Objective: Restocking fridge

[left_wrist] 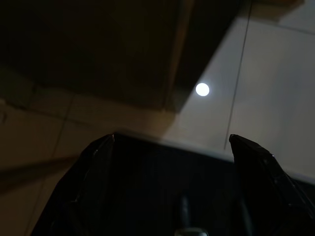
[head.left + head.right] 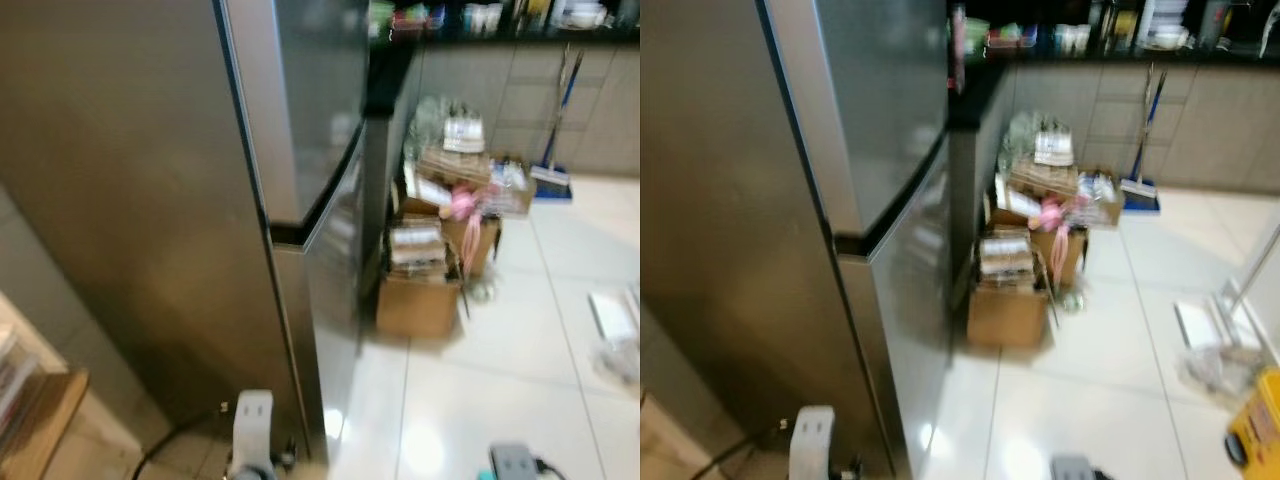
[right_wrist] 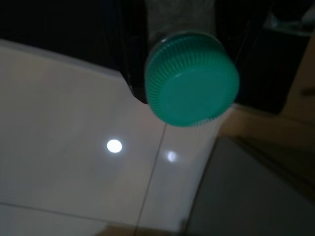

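The fridge point(image 2: 180, 200) stands closed, filling the scene from 9 to 12 o'clock; its front corner edge runs down toward 6 o'clock, with a dark seam between upper and lower doors. Pale tiled floor point(image 2: 480, 370) lies open from 3 to 6 o'clock. At 1 o'clock a heap of cardboard boxes point(image 2: 440, 250) sits against the fridge's far side and a dark counter point(image 2: 500, 25). A mop point(image 2: 555, 130) leans on the wall at 2 o'clock. A wooden shelf edge point(image 2: 40, 410) shows at 8 o'clock.

The left gripper point(image 1: 170, 147) hangs over floor beside the fridge base, jaws apart and empty.

The right gripper point(image 3: 189, 29) is clamped on a bottle point(image 3: 192, 78), seen cap-first: a green ribbed screw cap, round and intact, above the tiles. The body behind it is hidden.
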Motion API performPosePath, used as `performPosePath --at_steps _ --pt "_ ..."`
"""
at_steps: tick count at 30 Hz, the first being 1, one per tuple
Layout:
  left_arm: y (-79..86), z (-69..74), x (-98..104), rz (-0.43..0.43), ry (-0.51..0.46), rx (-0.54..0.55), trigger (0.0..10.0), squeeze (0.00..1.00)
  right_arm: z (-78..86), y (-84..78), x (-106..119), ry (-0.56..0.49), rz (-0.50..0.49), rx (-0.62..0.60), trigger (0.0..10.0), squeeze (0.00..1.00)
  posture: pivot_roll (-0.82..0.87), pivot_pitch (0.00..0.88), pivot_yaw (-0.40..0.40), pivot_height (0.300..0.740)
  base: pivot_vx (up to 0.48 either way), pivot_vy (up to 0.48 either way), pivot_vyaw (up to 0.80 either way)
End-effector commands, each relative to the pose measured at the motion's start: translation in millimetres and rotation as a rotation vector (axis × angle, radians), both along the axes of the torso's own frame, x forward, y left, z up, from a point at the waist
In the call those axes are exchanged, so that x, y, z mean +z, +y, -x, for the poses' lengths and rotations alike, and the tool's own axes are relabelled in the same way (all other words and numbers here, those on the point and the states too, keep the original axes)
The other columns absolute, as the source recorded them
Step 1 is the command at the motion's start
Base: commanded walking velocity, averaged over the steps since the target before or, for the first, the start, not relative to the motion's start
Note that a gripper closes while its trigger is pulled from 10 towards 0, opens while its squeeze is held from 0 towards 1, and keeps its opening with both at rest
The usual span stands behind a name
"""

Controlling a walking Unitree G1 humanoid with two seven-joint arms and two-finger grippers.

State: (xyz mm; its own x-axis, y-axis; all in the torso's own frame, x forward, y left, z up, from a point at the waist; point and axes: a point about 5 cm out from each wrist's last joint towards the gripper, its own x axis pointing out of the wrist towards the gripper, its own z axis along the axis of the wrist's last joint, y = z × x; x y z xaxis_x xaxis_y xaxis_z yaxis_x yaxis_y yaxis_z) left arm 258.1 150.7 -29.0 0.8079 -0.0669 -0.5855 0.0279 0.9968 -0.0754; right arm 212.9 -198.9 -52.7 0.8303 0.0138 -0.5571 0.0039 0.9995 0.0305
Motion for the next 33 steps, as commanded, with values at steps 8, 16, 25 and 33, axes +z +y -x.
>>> performPosePath --at_steps 8,16,25,33 --pt "3.1 2.3 1.4 -0.027 -0.036 0.005 10.0 0.00 6.6 -4.8 -3.3 0.019 0.005 -0.010 10.0 0.00 -0.07 0.112 0.065 0.740 0.050 0.000 0.00" --pt "-0.2 3.5 2.8 -0.028 -0.055 -0.039 10.0 0.00 8.1 -4.9 -3.9 0.021 0.006 -0.009 10.0 0.00 -0.07 0.118 0.066 0.740 0.000 0.000 0.00" --pt "-0.6 4.2 3.7 -0.029 -0.066 -0.029 10.0 0.00 9.3 -4.3 -4.8 0.024 0.003 -0.011 10.0 0.00 -0.07 0.119 0.069 0.740 0.000 -0.339 0.00" --pt "4.7 4.1 4.6 -0.018 -0.072 -0.006 10.0 0.00 10.2 -4.8 -5.1 0.025 0.004 -0.010 10.0 0.00 -0.07 0.119 0.067 0.740 0.000 0.000 0.00"
